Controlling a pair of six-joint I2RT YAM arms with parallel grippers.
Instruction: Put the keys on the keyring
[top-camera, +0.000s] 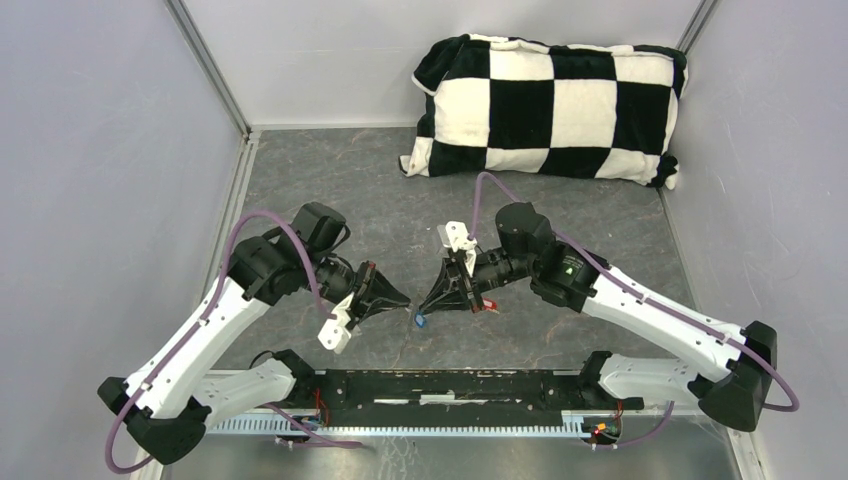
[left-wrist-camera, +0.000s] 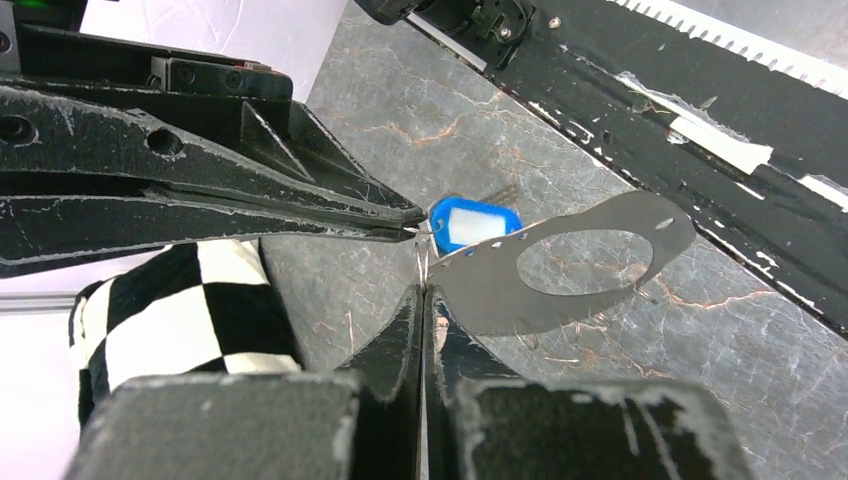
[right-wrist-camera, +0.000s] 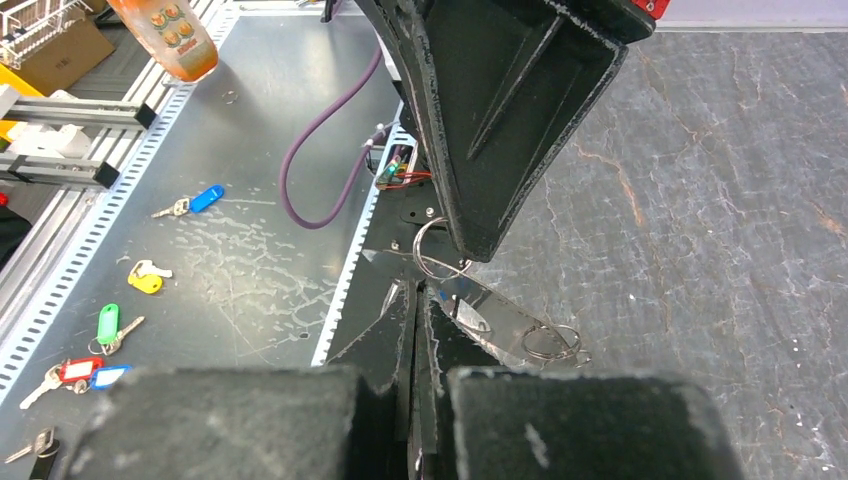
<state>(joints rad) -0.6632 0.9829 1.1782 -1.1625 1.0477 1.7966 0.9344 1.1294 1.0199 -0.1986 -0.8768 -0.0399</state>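
A robotics lab cell: pale grey panel walls (top-camera: 100, 150) in aluminium frame posts (top-camera: 208, 65), grey sheet-metal bench (right-wrist-camera: 250, 150) at the bottom of the top view.

top: overhead fr behind | wrists: close, facing each other | shared: table (top-camera: 400, 200) mid

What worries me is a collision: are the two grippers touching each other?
Apart. The left wrist view shows a clear gap between the left gripper's tips and the right gripper's tips.

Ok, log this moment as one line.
left claw: shut | right claw: shut | tips: meeting at keyring | blue key: beside keyring, at tips | red key: by right claw | keys on keyring: unconfirmed
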